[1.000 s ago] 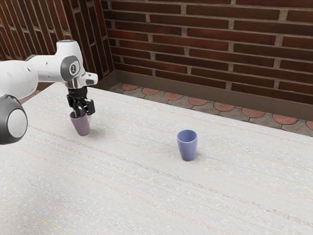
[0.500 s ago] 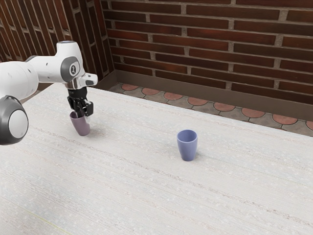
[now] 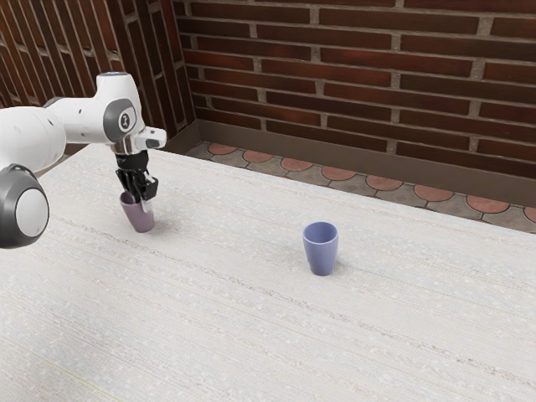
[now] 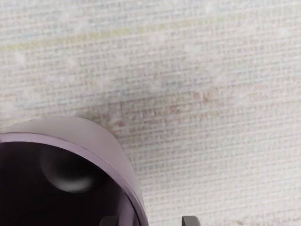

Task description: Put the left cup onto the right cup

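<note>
- The left cup, purple, is standing upright on the table at the exterior view's left, well apart from the blue right cup.
- The gripper is hanging at the left cup's rim, spread. 1 finger is sitting inside and 1 finger outside, with bare table showing between it and the wall.
- The cup is looking rigid, light and smooth, so slipping is the likely risk. Pinching the wall just below the rim is looking like the best hold.
- Both cups are looking empty, so nothing should be spilling.

Left cup apart from right cup
</note>
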Available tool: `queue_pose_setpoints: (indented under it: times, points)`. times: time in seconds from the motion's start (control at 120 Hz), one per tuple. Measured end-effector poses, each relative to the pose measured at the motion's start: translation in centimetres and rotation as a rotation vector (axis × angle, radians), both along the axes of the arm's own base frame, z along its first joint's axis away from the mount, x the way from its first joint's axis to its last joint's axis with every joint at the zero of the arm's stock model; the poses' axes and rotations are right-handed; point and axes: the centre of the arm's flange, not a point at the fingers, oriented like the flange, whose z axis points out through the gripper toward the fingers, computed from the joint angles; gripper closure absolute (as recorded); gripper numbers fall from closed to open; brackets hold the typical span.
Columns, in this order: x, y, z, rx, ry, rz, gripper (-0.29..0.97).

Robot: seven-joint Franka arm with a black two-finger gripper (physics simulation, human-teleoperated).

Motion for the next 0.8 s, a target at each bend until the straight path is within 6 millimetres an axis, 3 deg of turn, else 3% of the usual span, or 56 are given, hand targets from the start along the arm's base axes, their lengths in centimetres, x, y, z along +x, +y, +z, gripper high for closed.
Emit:
queue_pose_setpoints:
  times: [0.8]
  points:
    - [0.05,0.16,-0.40,0.008,0.001,-0.005,0.79]
